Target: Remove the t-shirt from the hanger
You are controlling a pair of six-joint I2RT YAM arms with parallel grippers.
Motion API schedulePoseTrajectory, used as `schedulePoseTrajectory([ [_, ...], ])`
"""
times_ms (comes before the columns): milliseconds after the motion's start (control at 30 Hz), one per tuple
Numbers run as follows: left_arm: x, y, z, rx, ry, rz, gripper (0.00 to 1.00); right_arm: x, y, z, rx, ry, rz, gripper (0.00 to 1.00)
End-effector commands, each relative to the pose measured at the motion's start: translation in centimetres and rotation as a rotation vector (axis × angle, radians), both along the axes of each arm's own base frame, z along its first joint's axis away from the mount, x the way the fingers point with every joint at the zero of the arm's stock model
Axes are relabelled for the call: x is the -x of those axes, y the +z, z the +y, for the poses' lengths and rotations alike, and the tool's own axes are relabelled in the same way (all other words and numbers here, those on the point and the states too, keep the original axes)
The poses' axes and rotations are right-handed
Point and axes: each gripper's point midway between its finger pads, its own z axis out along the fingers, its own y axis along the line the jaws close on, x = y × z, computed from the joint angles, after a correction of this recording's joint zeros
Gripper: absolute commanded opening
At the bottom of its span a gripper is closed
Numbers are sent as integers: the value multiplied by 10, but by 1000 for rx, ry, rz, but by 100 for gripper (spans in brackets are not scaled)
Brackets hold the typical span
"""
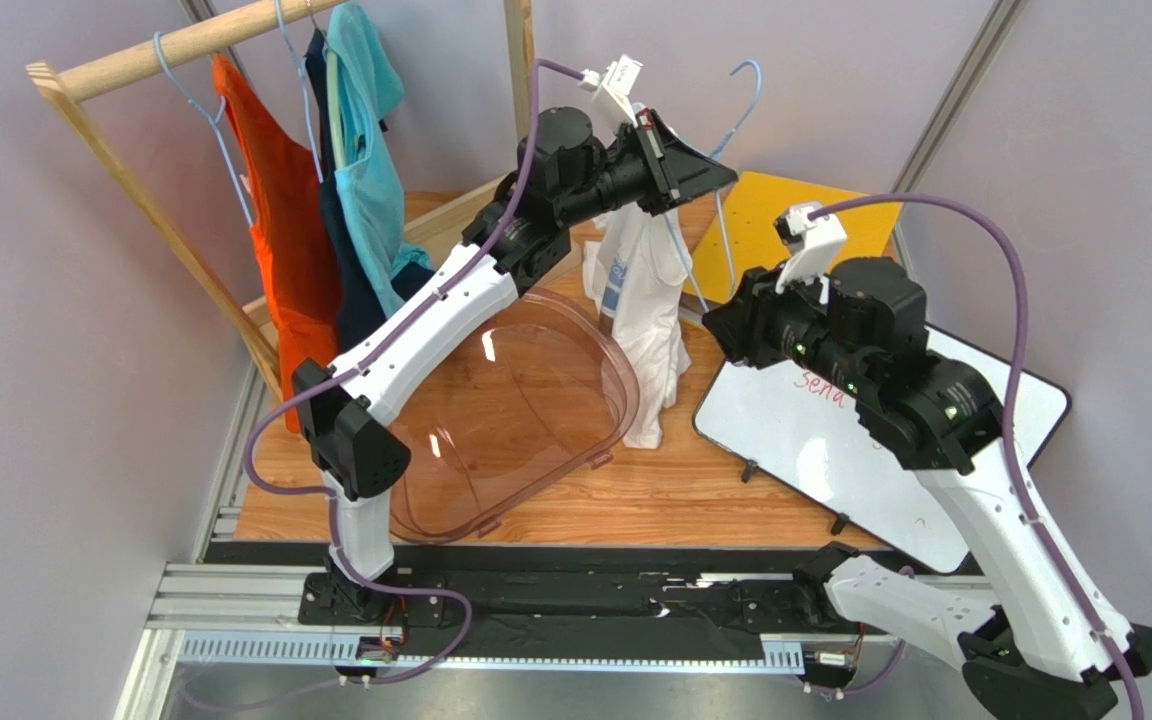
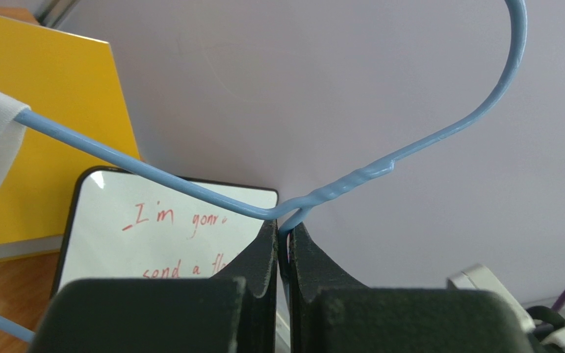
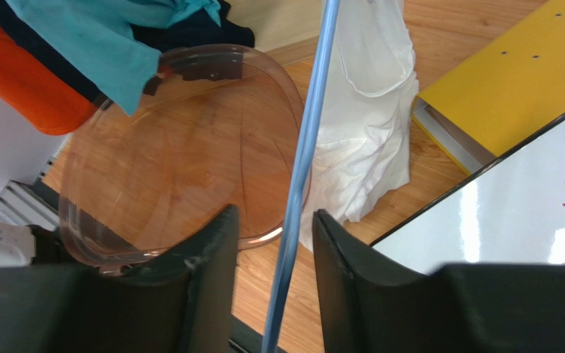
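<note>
Right gripper (image 3: pixel 274 220): fingers part-open, bare blue wire of the hanger (image 3: pixel 304 140) running between them. The wire is closer to one finger and, as far as I can tell, not pinched.

Risk 1: closing here would clamp wire, not cloth, so a pull would drag the hanger and leave the t-shirt (image 3: pixel 370 110) on it.

T-shirt: bunched and white, hanging from one arm of the hanger at about 12 o'clock of table centre. Its lower end is down on the wood just beside the basket (image 1: pixel 597 450) rim.

Risk 2: the cloth could snag on the wire end or catch the basket rim as it slides off.

Left gripper (image 2: pixel 284 243): clamped tight on the hanger neck, just under the twisted wire.

Risk 3: thin wire may swivel in that pinch if tugged sideways.

Surface: wooden table (image 1: pixel 687 503). The clear pinkish basket is at 9 o'clock, the whiteboard (image 1: pixel 823 450) with red writing at 4 o'clock, and a yellow panel (image 1: pixel 808 218) at 1 o'clock.

Room: wooden rack (image 1: pixel 132 60) at 11 o'clock carrying orange, navy and teal garments, with grey walls behind.
</note>
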Motion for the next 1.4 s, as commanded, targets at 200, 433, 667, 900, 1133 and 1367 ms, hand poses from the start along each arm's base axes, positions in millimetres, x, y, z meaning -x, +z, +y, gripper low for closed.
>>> schedulePoseTrajectory([
  [200,53,77,20,152,-83,-151,0,-7,10,4,-23,-3,-45,0],
  [433,54,75,23,135,-72,-189,16,-8,19,-6,-33,-58,-92,0],
  [667,60,55,40,-25,-24,-318,61,-2,21,-14,-42,-75,-108,0],
  [900,30,15,102,-367,293,-388,59,9,17,-15,-53,-51,-97,0],
  [1133,3,-6,94,-538,303,-455,77,17,15,-14,-65,-29,-89,0],
  [1367,-25,-26,71,-601,288,-455,73,26,18,-12,-91,2,-84,0],
])
